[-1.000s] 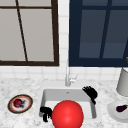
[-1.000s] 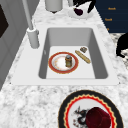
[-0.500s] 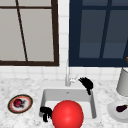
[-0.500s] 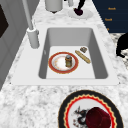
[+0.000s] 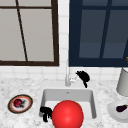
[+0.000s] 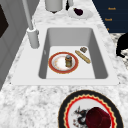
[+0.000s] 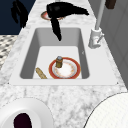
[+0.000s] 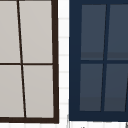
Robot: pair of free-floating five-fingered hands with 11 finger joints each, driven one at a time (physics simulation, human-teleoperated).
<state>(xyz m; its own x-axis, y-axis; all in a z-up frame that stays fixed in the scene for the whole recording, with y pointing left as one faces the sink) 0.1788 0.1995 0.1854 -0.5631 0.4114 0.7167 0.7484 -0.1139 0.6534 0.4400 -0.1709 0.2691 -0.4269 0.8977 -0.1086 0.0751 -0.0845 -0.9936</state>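
My right hand [image 5: 83, 76] hovers just right of the faucet [image 5: 67, 77] at the back of the sink [image 5: 93, 105]. In the right side view the right hand [image 7: 62, 11] is open, its fingers stretched toward the faucet's spout [image 7: 99, 17] and one digit hanging down over the basin. My left hand [image 5: 45, 112] floats at the sink's front left corner, fingers relaxed and drooping, holding nothing. The left hand [image 6: 122, 45] sits off the counter's front edge. A big red ball [image 5: 67, 114] is right beside it in the front view.
In the basin lie a red-rimmed plate [image 6: 56, 63] with a small jar [image 6: 68, 60] on it, a bread stick [image 6: 82, 56] and a small brown piece [image 6: 83, 49]. A patterned plate [image 5: 11, 106] stands on the left counter. A white plate with an eggplant [image 5: 121, 108] and a grey canister [image 5: 123, 81] stand right.
My right hand has moved up, back and slightly left, from over the sink's right side to beside the faucet. The left hand has stayed where it was.
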